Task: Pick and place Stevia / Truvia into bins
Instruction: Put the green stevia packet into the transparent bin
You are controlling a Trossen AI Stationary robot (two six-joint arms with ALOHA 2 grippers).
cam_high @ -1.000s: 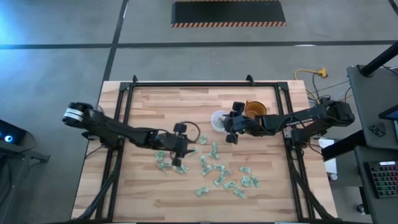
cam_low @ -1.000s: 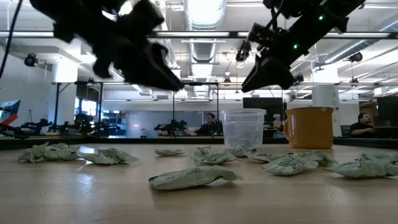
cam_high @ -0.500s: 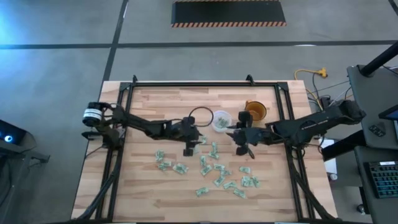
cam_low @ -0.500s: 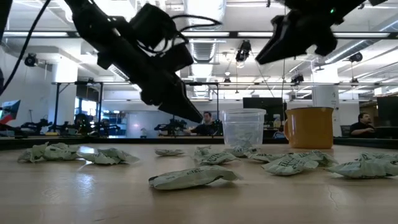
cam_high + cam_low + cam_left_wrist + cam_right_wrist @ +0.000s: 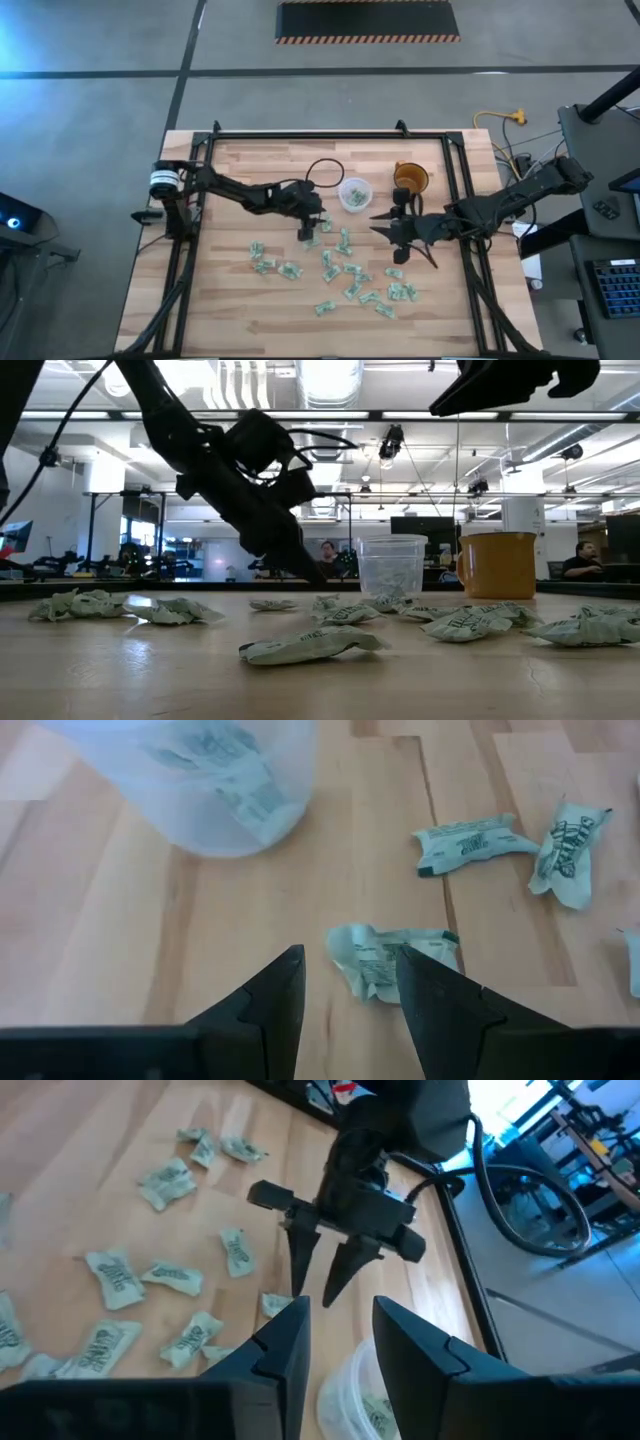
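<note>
Sachets [image 5: 312,646] lie nearest you in the low view, one crumpled pack at centre bottom, more strung left and right across the wooden table [image 5: 240,300]. In the high view you see the scatter sitting in the lower middle of the tabletop.

Left gripper [image 5: 307,232] hangs just left of centre in the high view, fingers apart, nothing between them. Your left wrist view shows one crumpled sachet [image 5: 385,956] on the wood close beyond the fingertips [image 5: 288,960], not touched.

Right gripper [image 5: 382,226] sits right of centre, above the scatter, pointing toward the left one. Its fingers stand apart with nothing in them; in the low view it shows only at the top right edge.

Clear cup [image 5: 354,194] stands past both grippers, centre of the high view, between them, with a few sachets already inside. Orange cup [image 5: 411,178] stands just right of it, apart.

People sit in the room behind the table in the low view.
</note>
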